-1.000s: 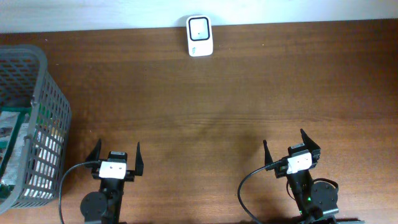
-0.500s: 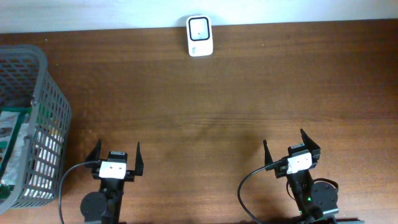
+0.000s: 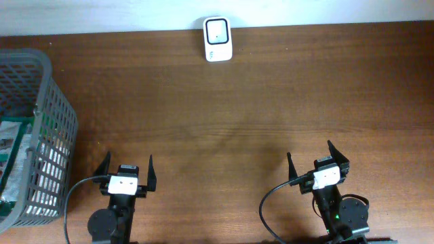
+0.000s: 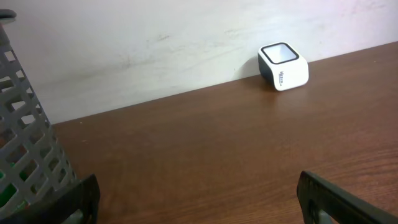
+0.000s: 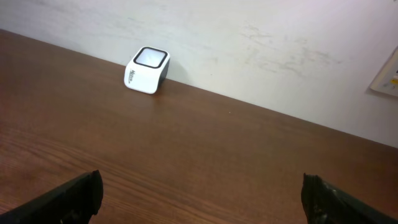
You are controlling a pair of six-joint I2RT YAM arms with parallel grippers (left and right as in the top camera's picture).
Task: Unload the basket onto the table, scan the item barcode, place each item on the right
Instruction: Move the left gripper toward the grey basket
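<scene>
Low at the near edge of the brown wooden worktop (image 3: 271, 88): left pincer (image 3: 129, 163) and right pincer (image 3: 310, 152), both pointing toward the far side, spread fully wide, gripping nothing. Far centre, against the wall: small white box scanner with dark glassy top (image 3: 218, 39), upright. At the left edge: grey plastic lattice basket (image 3: 57, 115), green-and-white packets (image 3: 13, 146) inside, barcode not discernible.

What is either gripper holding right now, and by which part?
Nothing is held. The left gripper and the right gripper both stand open and empty, apart from the basket and the scanner.
</scene>
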